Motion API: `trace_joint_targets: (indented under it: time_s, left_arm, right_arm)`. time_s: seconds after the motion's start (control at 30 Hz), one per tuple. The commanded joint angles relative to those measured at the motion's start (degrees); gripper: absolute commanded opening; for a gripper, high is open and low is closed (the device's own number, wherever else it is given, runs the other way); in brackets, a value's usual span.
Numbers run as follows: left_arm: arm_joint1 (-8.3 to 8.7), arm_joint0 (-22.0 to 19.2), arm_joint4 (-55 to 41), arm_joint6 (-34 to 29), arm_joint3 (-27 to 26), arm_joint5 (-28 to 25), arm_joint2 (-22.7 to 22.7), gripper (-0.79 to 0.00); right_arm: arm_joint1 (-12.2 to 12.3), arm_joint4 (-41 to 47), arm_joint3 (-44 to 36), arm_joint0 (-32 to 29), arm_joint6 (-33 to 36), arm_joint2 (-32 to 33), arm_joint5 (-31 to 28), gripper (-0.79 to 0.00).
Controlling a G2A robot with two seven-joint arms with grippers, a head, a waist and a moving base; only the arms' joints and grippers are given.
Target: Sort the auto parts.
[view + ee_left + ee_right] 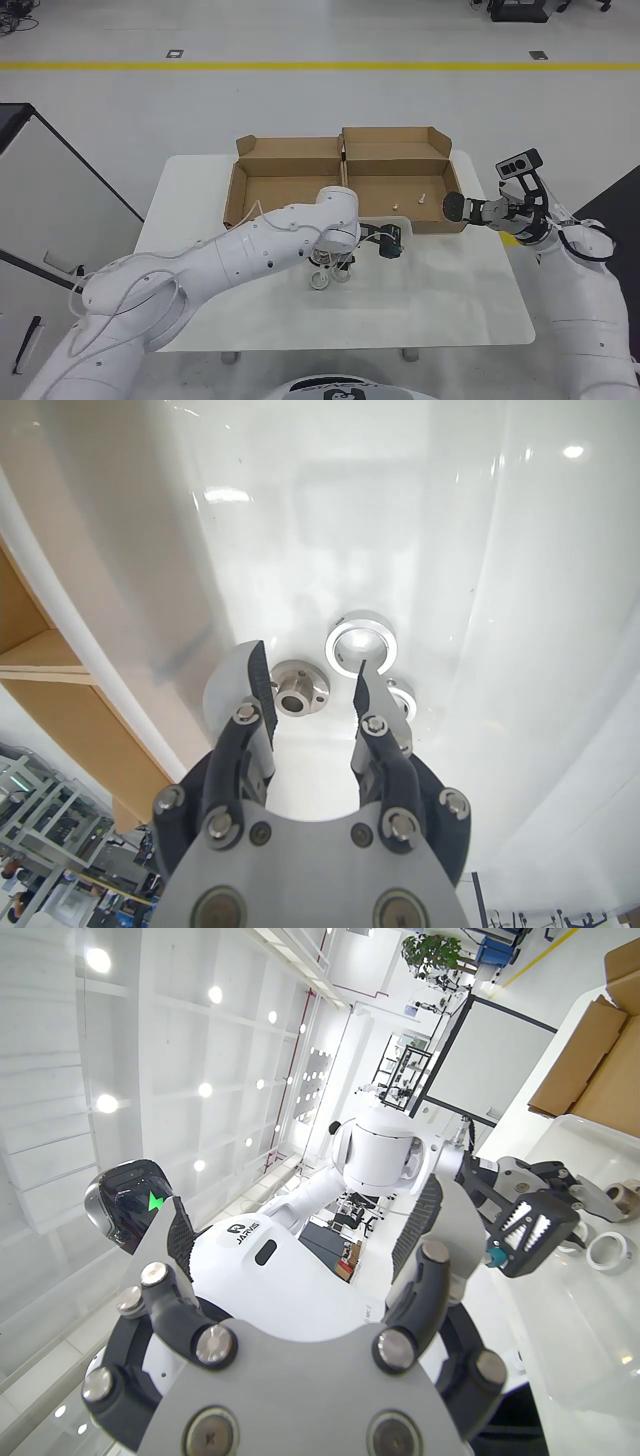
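A steel flanged hub (298,695) lies in a shallow white tray (350,525). My left gripper (310,655) is open and straddles it, one pad close beside the flange. A split clamp ring (361,642) lies just past the other fingertip, and a smaller ring (404,700) is partly hidden behind that finger. The right wrist view shows the hub (624,1193) and a ring (607,1252) beside that gripper. In the top view the left gripper (390,242) is in front of the boxes. My right gripper (307,1190) is open with nothing in it, by the right box's corner (453,207).
Two open cardboard boxes stand side by side at the table's back, the left (285,195) and the right (400,190). The right box holds two small parts (422,197). Cardboard (50,650) runs close beside the tray. The tray rim (590,1125) rises near the box.
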Motion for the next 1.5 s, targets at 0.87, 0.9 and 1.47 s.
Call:
trace_joint_targets:
  time_s: [0.87, 0.9, 1.47]
  left_arm:
    - [-0.56, 3.6, 5.4, 3.4, 4.1, -3.4, 0.0, -0.548]
    - [-0.52, 3.6, 5.4, 3.3, 4.0, -3.3, 0.0, -0.551]
    - [-0.96, 4.6, 7.1, 4.4, 4.2, -4.4, 0.0, -0.554]
  right_arm:
    - [0.0, 0.0, 0.0, 0.0, 0.0, 0.0, 0.0, 0.0]
    - [0.0, 0.0, 0.0, 0.0, 0.0, 0.0, 0.0, 0.0]
    - [0.0, 0.0, 0.0, 0.0, 0.0, 0.0, 0.0, 0.0]
